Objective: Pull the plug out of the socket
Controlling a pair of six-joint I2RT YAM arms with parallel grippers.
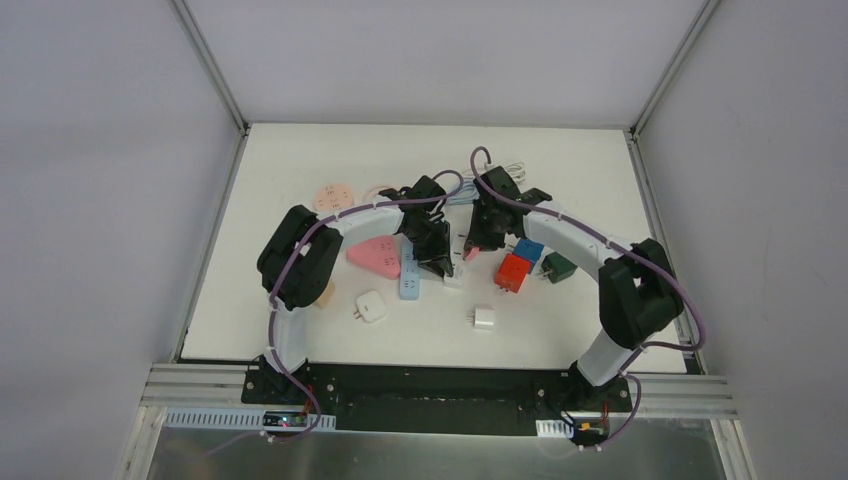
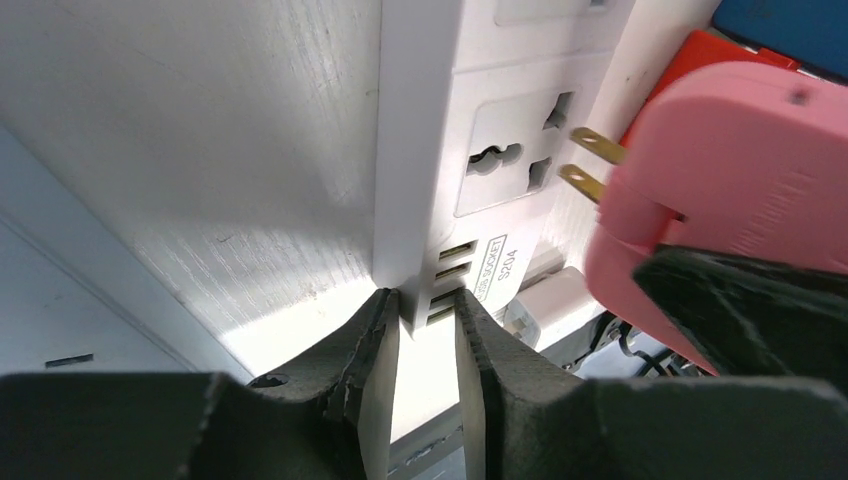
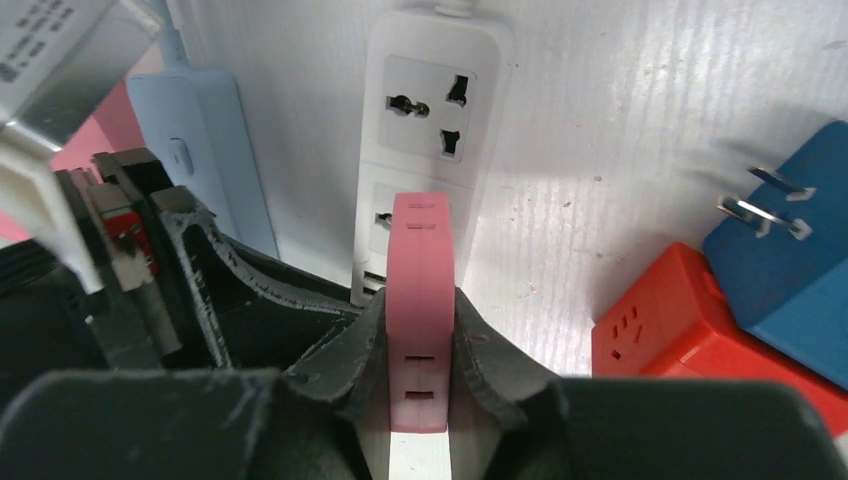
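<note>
- Starting far left on the bench [image 1: 300,150]: peach disc [image 1: 332,196], pink wedge [image 1: 375,256], white square adapter [image 1: 371,305] and pale blue strip [image 1: 410,275], each lying flat.
- Left gripper [image 2: 422,320]: fingers set narrow, tips at the USB end of the white power strip [image 2: 420,150]. Cannot tell whether they actually pinch it.
- Socket [image 2: 510,155] on that strip, the one nearest the USB ports: holes bare.
- Pink plug [image 3: 420,240]: out of the socket and held over the strip. Both brass prongs [image 2: 598,146] are fully exposed and point at the socket face, tips just beside it.
- Right gripper [image 3: 420,315]: clenched on the pink plug, one finger against each flat side.
- Small white adapter [image 1: 484,320]: on the bench, nearer the arm bases.
- Right of the strip: red cube adapter [image 3: 680,320] with the blue plug [image 3: 790,260] just beside it, prongs bare. Dark green adapter [image 1: 558,267] lies further right.
</note>
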